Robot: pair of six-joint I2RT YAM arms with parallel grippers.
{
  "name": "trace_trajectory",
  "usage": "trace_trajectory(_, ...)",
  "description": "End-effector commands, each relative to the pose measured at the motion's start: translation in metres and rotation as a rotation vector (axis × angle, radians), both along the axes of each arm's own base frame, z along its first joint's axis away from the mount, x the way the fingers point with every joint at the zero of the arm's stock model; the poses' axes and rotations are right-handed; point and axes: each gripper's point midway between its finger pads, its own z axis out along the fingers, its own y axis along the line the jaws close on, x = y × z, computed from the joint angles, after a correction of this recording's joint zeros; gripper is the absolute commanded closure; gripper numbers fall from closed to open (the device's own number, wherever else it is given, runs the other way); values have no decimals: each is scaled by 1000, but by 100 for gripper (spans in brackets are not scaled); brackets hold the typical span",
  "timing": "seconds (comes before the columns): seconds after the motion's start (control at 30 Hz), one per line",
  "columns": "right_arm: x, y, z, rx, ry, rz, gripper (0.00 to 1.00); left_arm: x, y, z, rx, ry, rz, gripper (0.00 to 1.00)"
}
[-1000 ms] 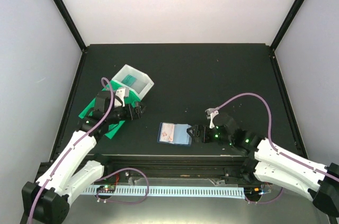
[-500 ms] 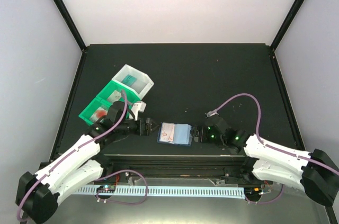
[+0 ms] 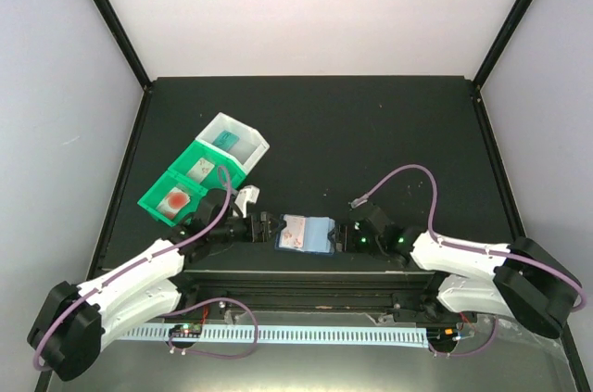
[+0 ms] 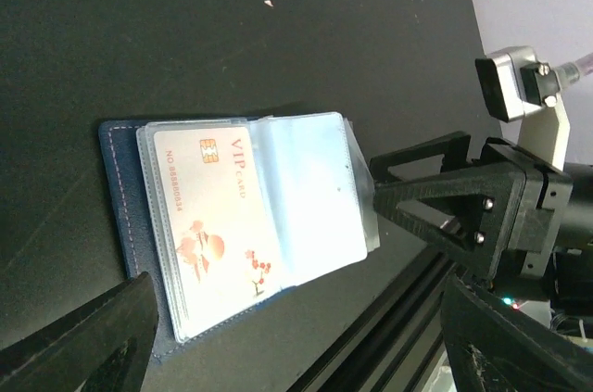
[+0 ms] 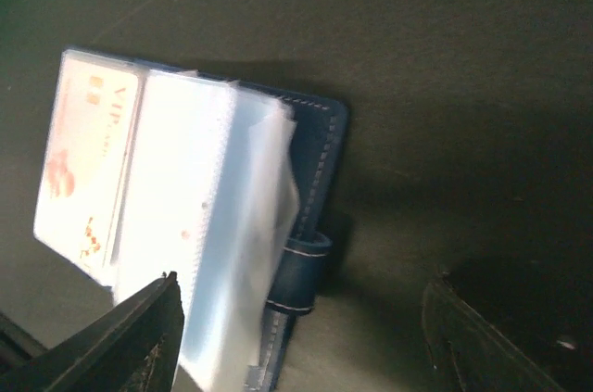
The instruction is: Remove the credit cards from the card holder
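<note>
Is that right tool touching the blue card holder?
Cannot tell: left wrist view puts the right tool at the sleeve edge of the card holder, neither gap nor contact plain.

"VIP CARD", "NO" plus blurred digits, on the white credit card [image 4: 218,225].

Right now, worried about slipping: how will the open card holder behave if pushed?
The card holder lies flat on the smooth table, so it probably slides rather than tips. Its clear sleeves fan up loosely, so they likely flop and bend.

light: even, overhead | glare: card holder [image 5: 213,225] sleeves blown white | focus: soft
</note>
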Motion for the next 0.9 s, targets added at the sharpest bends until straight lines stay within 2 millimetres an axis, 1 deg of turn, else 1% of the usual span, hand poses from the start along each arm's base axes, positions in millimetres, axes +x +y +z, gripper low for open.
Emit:
trace_trajectory(0.0,3,23,8,101,-19,57,33,10,-5,6,-39,-33,34,16)
trace_trajectory(0.07,4,29,8,114,-21,75,42,10,-3,-1,-29,-19,44,17)
trace_trajectory(0.1,5,31,7,109,-22,84,49,10,-2,-5,-23,-12,47,17)
trace_trajectory(0.17,9,35,5,87,-26,101,59,10,-2,-11,-15,-5,47,18)
trace_trajectory(0.23,14,38,3,57,-34,110,66,7,-5,-14,-33,6,33,18)
trace_trajectory(0.33,26,39,3,-13,-66,123,73,5,-9,-16,-43,25,14,21)
trace_trajectory(0.43,35,36,8,-64,-92,103,74,5,-8,-19,-34,38,23,23)
trace_trajectory(0.47,36,34,11,-71,-96,96,72,5,-8,-20,-38,40,26,24)
trace_trajectory(0.53,37,31,19,-86,-103,87,61,5,-7,-18,-50,30,32,25)
trace_trajectory(0.6,37,27,27,-98,-108,83,57,5,-5,-20,-36,29,42,27)
trace_trajectory(0.67,36,29,36,-83,-111,95,56,4,-3,-24,-25,39,47,29)
trace_trajectory(0.77,32,39,51,-21,-108,116,56,4,0,-29,-5,50,57,33)
trace_trajectory(0.87,27,55,65,95,-103,146,62,4,2,-33,2,64,74,41)
